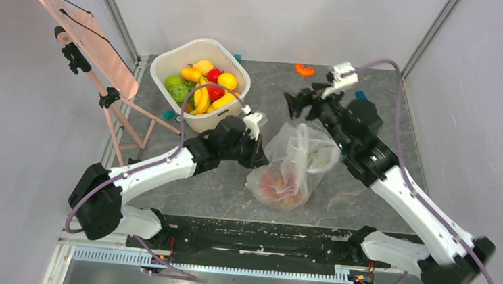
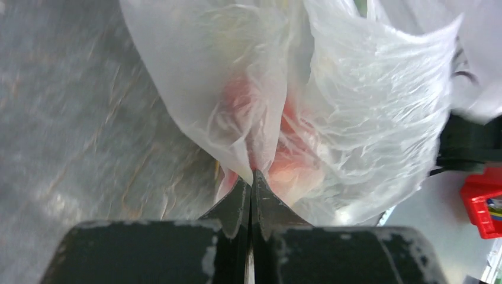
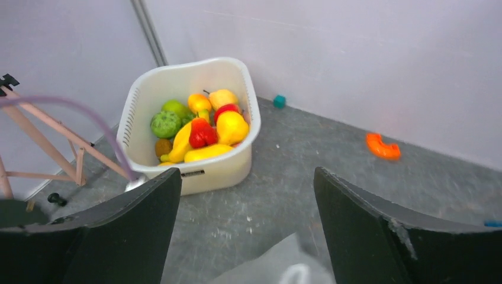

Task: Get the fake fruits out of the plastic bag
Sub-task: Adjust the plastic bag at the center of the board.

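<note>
Veiling fake fruits point(image 1: 279, 188), plastic bag point(image 1: 300, 148) is pinched by left tool point(image 2: 253, 174); right tool point(image 3: 247, 177) spread.

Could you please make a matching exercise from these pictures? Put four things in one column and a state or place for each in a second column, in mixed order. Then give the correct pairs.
Column one
1. left end effector
2. right end effector
3. white tub
4. orange curved piece

Column two
A. lies alone on the grey table
B. shut on the plastic bag
C. open, with nothing between its fingers
D. holds a banana bunch among other fruit

Pairs: 1-B, 2-C, 3-D, 4-A
</note>
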Available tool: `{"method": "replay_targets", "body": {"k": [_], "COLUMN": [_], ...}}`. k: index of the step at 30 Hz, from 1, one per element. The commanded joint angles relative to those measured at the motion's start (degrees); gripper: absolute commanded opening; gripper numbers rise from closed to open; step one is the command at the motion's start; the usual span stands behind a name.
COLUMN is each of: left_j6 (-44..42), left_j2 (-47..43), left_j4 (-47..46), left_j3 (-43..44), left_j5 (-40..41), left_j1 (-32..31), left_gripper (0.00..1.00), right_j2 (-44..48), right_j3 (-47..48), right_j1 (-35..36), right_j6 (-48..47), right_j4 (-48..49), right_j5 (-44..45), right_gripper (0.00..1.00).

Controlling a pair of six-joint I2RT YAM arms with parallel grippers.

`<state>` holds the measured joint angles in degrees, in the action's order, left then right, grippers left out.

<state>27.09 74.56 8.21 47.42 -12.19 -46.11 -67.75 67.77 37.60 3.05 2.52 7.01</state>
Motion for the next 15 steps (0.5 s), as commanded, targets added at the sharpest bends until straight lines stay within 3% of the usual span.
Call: {"method": "replay_targets", "body": {"k": [1, 8, 11, 15], "left_j6": [-8.0, -10.7, -11.8, -12.2], "left_j2": [5.0, 9.0, 11.1, 14.1], "left_j4": [5.8, 6.9, 7.7, 7.5], "left_j3": [10.7, 16.1, 18.0, 19.6], "left_j5": [-6.6, -7.5, -7.5, -7.7], "left_j1": [-0.5, -0.6, -0.6, -0.6], "left_gripper": [0.02, 0.02, 0.02, 0.02], "right_j2": [10.8, 29.0, 32.0, 32.2], "right_j3": [-9.2, -18.3, -20.3, -22.1], "right_j1": [-0.2, -0.2, -0.2, -0.3], "right_j6": [7.0, 11.1, 10.3, 12.3], "right_j4": [-13.4, -29.6, -33.1, -39.1], "right_j5": [7.1, 5.5, 0.4, -0.1], "right_gripper": [0.79, 0.6, 0.55, 0.37]}}
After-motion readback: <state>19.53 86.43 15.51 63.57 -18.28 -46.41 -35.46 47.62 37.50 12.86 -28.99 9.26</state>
